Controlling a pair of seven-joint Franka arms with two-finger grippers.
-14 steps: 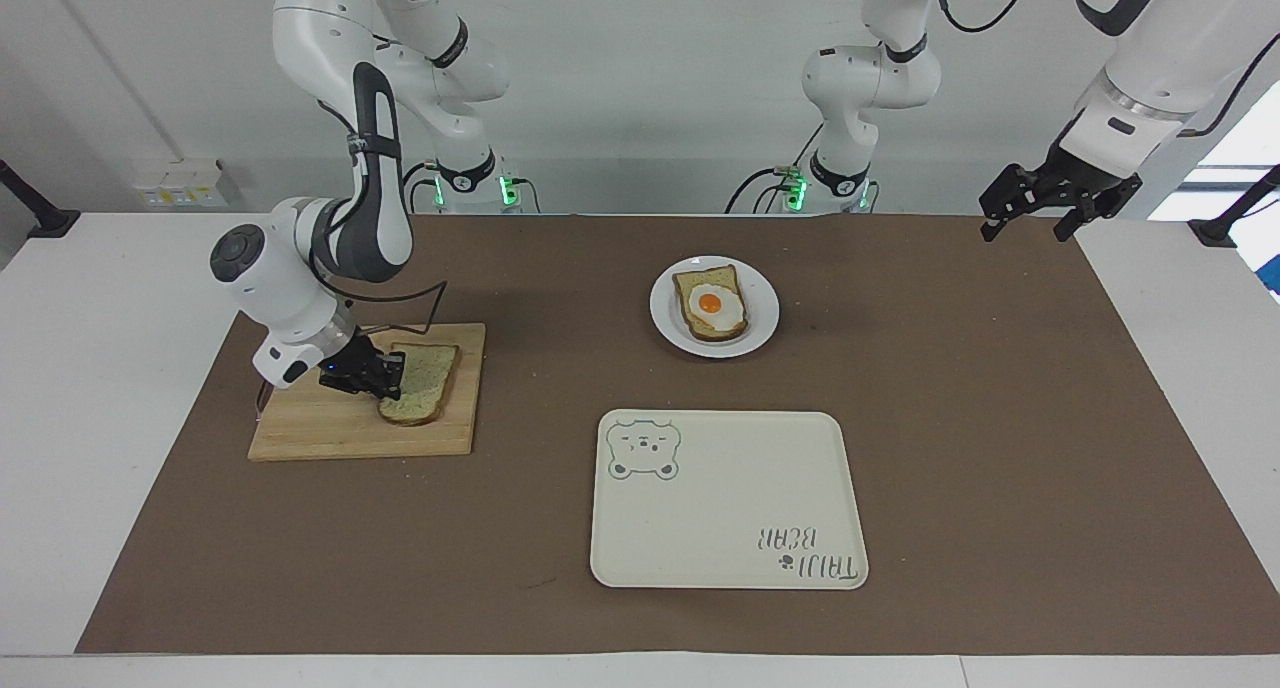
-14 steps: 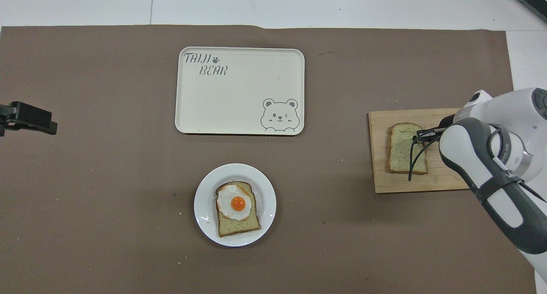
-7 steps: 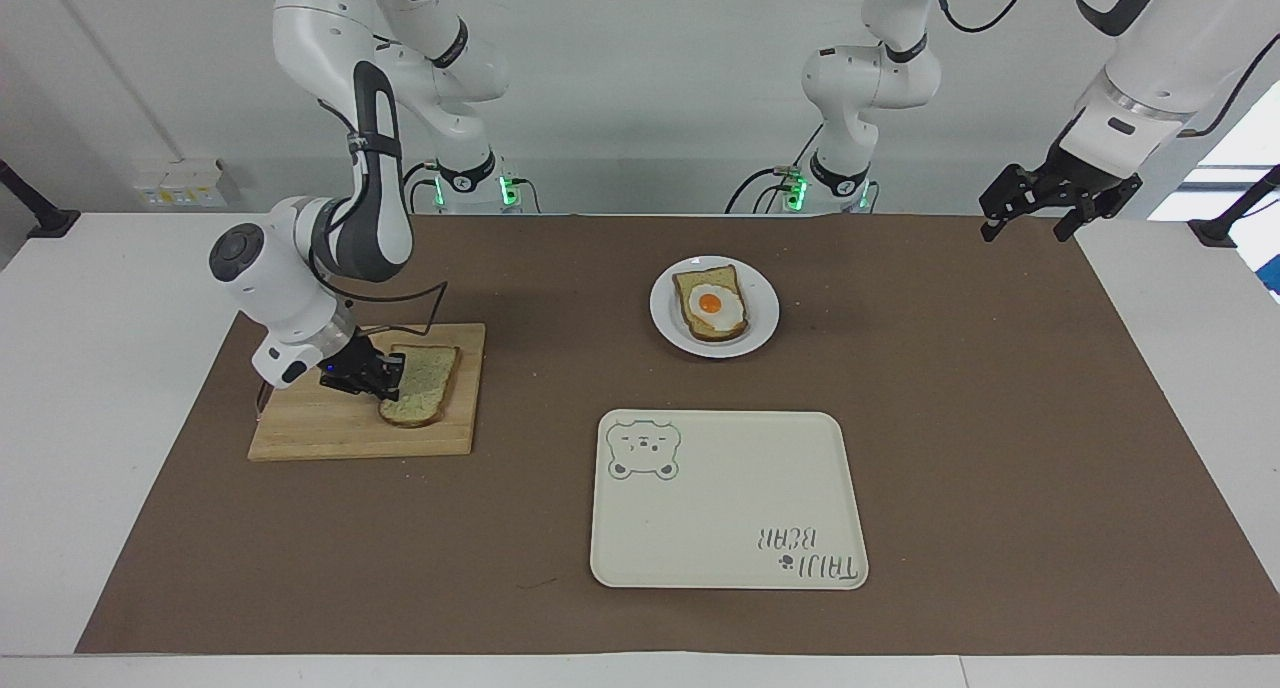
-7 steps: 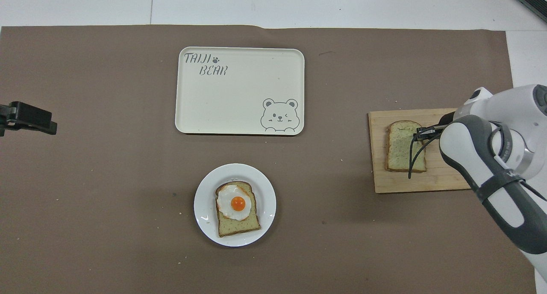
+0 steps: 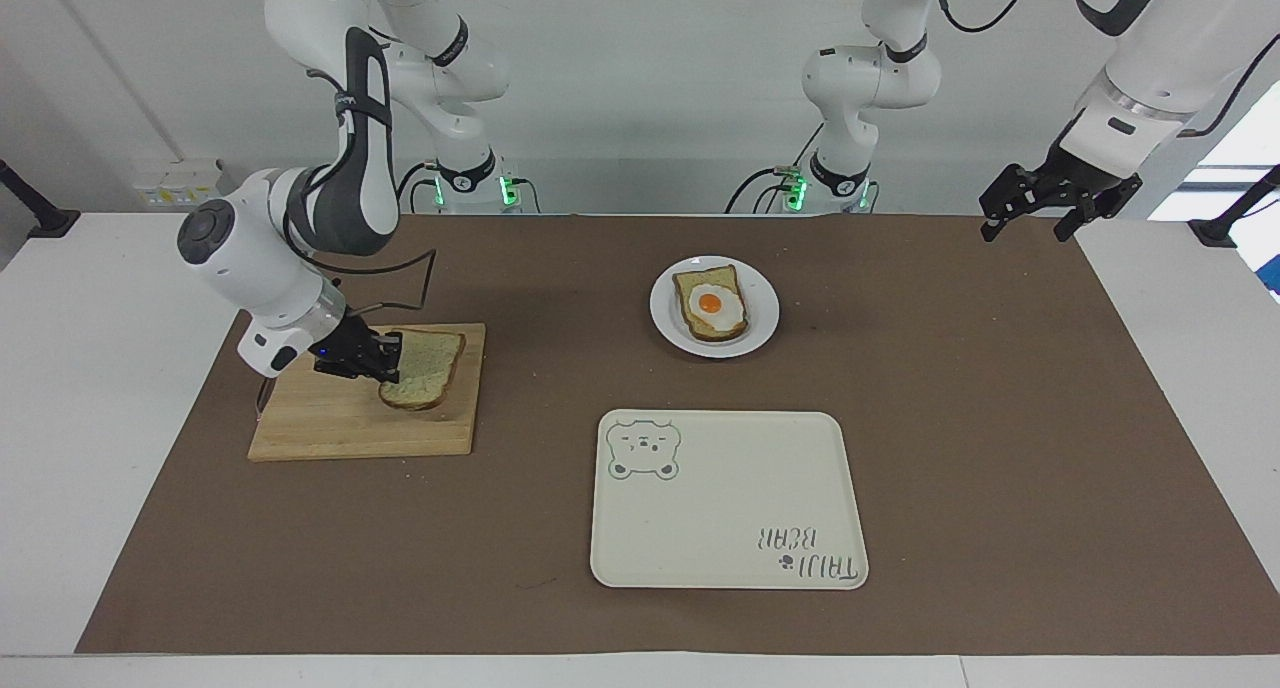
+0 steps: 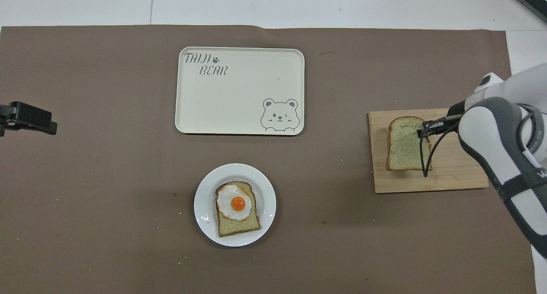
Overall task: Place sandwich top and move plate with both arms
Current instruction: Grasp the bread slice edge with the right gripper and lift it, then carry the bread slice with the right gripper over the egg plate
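Now, grip: right gripper (image 5: 385,360) is clamped on one long edge of the sandwich top (image 5: 425,367), over the wooden cutting board (image 5: 330,423) near the right arm's end of the bench; slice looks tilted, lifted clear of the board.
Risk, slip: pinch sits at the crust edge only; soft bread could tear or swing out if the carry is fast.
Risk, drag: rounded end could catch the board if the slice dips as travel starts.
Risk, landing: an off-centre drop on the egg slice (image 5: 712,304) could nudge the fried egg or overhang the plate (image 5: 666,313).
Plate: mid-bench, toward the robots' edge, bearing the egg slice.
Tray: cream bear tray (image 5: 728,499) lies nearer the bench's front edge than the plate, apart from it.
Left gripper: left gripper (image 5: 1040,201) waits, raised above the bench corner at the left arm's end, fingers spread wide, holding nothing.
Path: brown mat (image 5: 960,408) between board and plate appears bare; nothing stands between.
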